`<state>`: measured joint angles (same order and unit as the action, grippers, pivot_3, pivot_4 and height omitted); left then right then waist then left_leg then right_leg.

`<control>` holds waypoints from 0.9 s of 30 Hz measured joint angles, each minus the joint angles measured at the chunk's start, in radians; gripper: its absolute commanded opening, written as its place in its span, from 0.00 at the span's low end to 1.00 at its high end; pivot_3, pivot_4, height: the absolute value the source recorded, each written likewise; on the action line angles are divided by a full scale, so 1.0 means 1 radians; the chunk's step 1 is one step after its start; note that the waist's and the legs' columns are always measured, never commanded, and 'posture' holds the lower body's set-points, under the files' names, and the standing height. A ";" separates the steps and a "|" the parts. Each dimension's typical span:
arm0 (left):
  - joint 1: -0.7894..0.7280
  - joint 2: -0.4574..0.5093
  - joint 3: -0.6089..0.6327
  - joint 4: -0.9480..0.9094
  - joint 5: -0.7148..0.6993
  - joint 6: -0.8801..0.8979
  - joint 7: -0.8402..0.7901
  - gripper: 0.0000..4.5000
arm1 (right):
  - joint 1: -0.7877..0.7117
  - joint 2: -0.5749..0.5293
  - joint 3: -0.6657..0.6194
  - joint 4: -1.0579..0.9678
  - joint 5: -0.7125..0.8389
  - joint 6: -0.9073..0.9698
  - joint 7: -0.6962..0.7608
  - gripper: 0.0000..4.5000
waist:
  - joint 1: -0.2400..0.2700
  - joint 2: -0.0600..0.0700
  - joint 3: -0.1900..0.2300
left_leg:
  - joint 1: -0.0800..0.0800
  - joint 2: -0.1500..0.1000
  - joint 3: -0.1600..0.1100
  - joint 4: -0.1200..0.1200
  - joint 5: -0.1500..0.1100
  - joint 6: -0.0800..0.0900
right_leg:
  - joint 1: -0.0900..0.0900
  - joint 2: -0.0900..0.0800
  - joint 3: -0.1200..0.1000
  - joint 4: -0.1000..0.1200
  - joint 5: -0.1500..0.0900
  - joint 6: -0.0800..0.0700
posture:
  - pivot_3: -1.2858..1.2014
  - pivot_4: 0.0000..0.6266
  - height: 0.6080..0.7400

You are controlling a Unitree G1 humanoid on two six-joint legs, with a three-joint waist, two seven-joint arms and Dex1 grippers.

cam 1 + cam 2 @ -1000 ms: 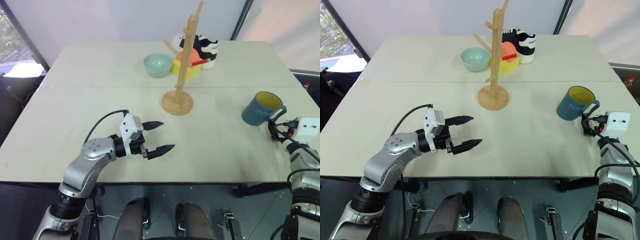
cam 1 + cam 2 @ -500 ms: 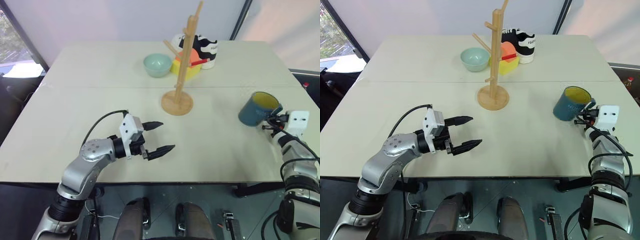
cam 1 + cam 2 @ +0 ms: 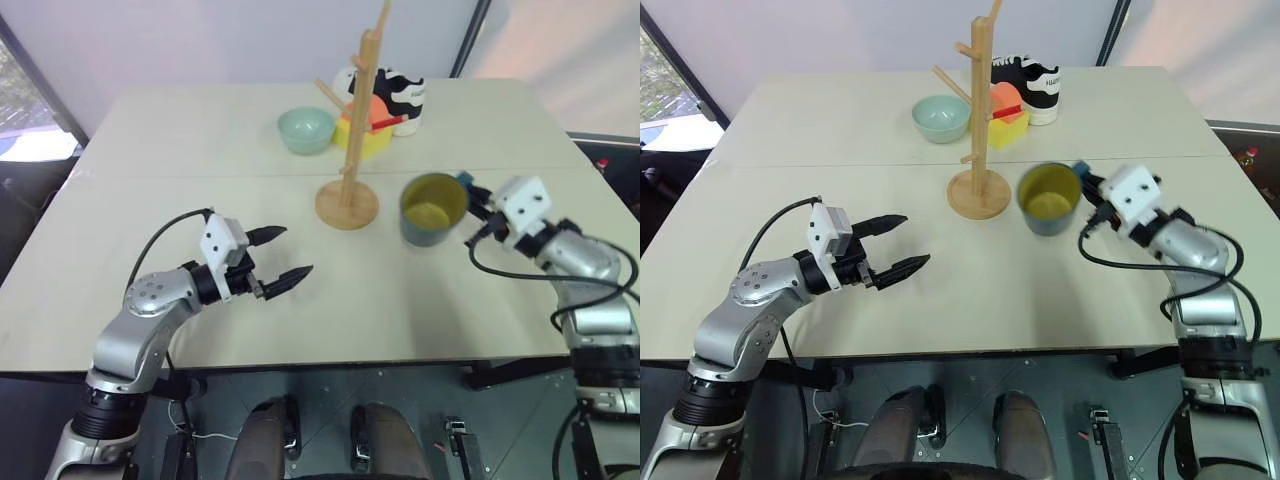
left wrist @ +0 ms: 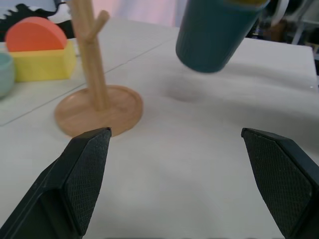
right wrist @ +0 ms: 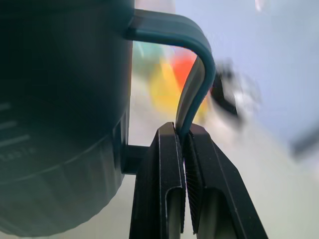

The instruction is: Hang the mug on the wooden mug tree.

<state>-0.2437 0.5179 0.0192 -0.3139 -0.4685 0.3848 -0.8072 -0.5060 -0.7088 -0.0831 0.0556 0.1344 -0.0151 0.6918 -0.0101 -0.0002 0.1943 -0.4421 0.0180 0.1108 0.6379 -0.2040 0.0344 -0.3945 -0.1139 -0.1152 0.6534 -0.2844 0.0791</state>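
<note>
The mug (image 3: 432, 208), dark teal with a yellow inside, hangs just above the table a little to the right of the wooden mug tree (image 3: 361, 112), whose round base (image 3: 978, 194) stands mid-table. My right gripper (image 5: 184, 135) is shut on the mug's loop handle (image 5: 197, 84), reaching in from the right (image 3: 468, 188). The left wrist view shows the mug (image 4: 214, 31) clear of the tabletop with its shadow beneath. My left gripper (image 3: 282, 254) stands open over the near left of the table, holding nothing, pointed toward the tree.
Behind the tree stand a pale mint bowl (image 3: 306, 130), a yellow and orange block (image 3: 372, 128) and a black-and-white sneaker (image 3: 402, 92). A seam (image 3: 180, 177) runs across the table. The table's front edge (image 3: 350, 362) lies close to both arms.
My right gripper has shut on the mug's handle, lifted the mug and carried it left, up to the tree. My left gripper has drifted slightly left, still open.
</note>
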 measured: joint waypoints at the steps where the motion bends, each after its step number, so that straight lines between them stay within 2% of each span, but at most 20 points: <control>1: -0.009 0.002 0.010 0.003 -0.004 0.000 0.000 1.00 | -0.048 0.000 0.024 -0.009 -0.007 0.028 0.009 0.02 | 0.001 0.000 0.000 | -0.001 0.000 0.000 0.001 0.000 0.000 | -0.001 0.000 0.000 0.000 0.000 -0.001 | 0.52 0.24 0.96; 7: -0.055 0.000 0.066 -0.026 -0.087 0.020 0.008 1.00 | -0.265 0.011 0.090 0.096 -0.032 0.052 0.064 0.02 | 0.001 -0.001 0.000 | -0.002 -0.001 0.000 0.001 0.000 -0.001 | 0.001 -0.002 -0.001 -0.004 0.002 0.002 | 0.52 0.24 0.96; 15: -0.047 0.010 0.085 -0.066 -0.121 0.044 0.032 1.00 | -0.404 0.040 0.132 0.395 -0.046 -0.057 0.167 0.02 | -0.005 -0.001 0.000 | -0.002 -0.001 0.001 0.000 0.004 -0.001 | 0.000 -0.001 -0.001 -0.003 0.003 0.003 | 0.52 0.24 0.96; 27: -0.039 0.021 0.090 -0.099 -0.152 0.050 0.059 1.00 | -0.563 0.104 0.150 0.681 -0.085 -0.169 0.214 0.02 | -0.006 -0.001 0.000 | -0.002 -0.001 0.001 0.000 0.004 -0.001 | 0.000 -0.001 -0.001 -0.002 0.003 0.003 | 0.52 0.24 0.96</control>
<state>-0.2829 0.5388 0.1096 -0.4132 -0.6200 0.4346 -0.7479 -1.0694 -0.6052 0.0667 0.7367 0.0498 -0.1845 0.9055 -0.0166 -0.0009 0.1946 -0.4440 0.0166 0.1120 0.6383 -0.2002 0.0333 -0.3946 -0.1144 -0.1158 0.6511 -0.2813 0.0823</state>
